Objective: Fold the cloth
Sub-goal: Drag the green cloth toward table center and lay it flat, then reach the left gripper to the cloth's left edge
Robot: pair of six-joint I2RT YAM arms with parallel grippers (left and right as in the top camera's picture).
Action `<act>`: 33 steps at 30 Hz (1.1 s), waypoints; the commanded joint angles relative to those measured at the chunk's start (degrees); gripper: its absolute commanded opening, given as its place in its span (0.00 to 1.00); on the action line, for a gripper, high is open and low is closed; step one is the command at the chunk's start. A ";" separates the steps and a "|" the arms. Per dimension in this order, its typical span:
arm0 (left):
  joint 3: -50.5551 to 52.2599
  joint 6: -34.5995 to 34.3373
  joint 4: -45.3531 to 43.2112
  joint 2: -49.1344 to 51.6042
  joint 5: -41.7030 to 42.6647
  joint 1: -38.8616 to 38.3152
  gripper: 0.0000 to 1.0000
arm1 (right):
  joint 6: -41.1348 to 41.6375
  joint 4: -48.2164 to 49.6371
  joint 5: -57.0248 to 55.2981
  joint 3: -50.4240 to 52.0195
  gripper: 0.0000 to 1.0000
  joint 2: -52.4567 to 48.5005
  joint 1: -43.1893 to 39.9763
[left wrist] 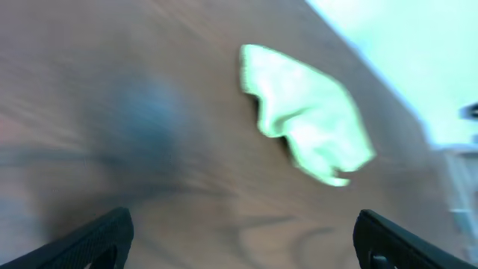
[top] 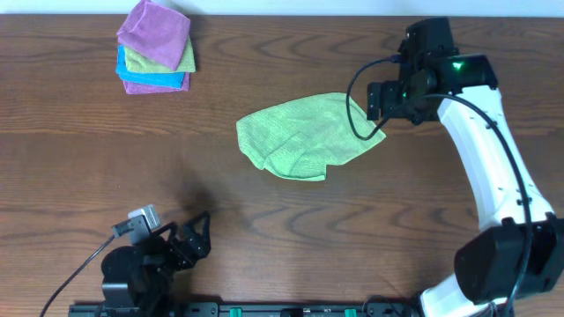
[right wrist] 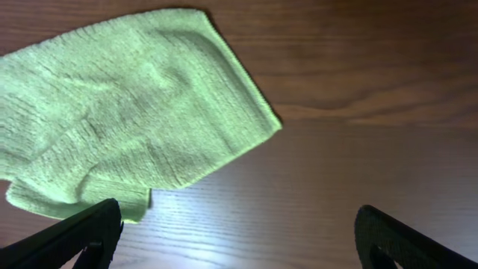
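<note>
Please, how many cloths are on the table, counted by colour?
Green: 2, the loose green cloth and the stacked green cloth
Purple: 2, the top purple cloth and the bottom purple cloth of the stack
Blue: 1, the blue cloth in the stack
Total: 5 cloths

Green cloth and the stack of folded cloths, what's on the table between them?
Nothing: in the overhead view only bare wooden table separates the green cloth from the stack.
</note>
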State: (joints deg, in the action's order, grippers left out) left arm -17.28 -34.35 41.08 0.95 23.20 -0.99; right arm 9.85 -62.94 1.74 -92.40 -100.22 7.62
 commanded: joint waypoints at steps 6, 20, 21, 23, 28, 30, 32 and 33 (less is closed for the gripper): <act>-2.45 -10.08 -4.35 12.94 10.99 -0.39 0.96 | 0.81 4.11 11.15 9.33 0.99 0.46 -6.12; -28.92 -11.17 -11.96 54.14 8.35 -17.44 0.95 | 0.81 6.64 12.26 11.91 0.99 0.46 -7.93; -29.18 -11.28 -14.71 56.57 8.59 -18.40 0.95 | 0.81 6.67 12.24 11.91 0.99 0.46 -7.93; -29.18 -13.81 -18.05 60.78 9.84 -19.58 0.95 | 0.81 6.60 12.24 11.91 0.99 0.46 -7.98; -29.16 -25.24 -23.98 70.18 9.44 -20.11 0.95 | 0.81 6.56 12.26 11.91 0.99 0.46 -7.98; -29.16 -28.57 -26.25 73.29 9.44 -20.35 0.95 | 0.81 6.56 12.26 11.91 0.99 0.46 -7.98; -29.16 -31.85 -29.38 76.65 9.51 -21.16 0.95 | 0.81 6.56 12.26 11.91 0.99 0.46 -7.98; -29.11 -33.16 -31.21 78.18 9.81 -21.75 0.95 | 0.81 6.56 12.26 11.91 0.99 0.46 -7.98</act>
State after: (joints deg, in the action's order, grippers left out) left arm -45.80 -60.36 12.14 75.94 32.47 -21.45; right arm 10.07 -56.31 13.47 -80.66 -100.22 0.01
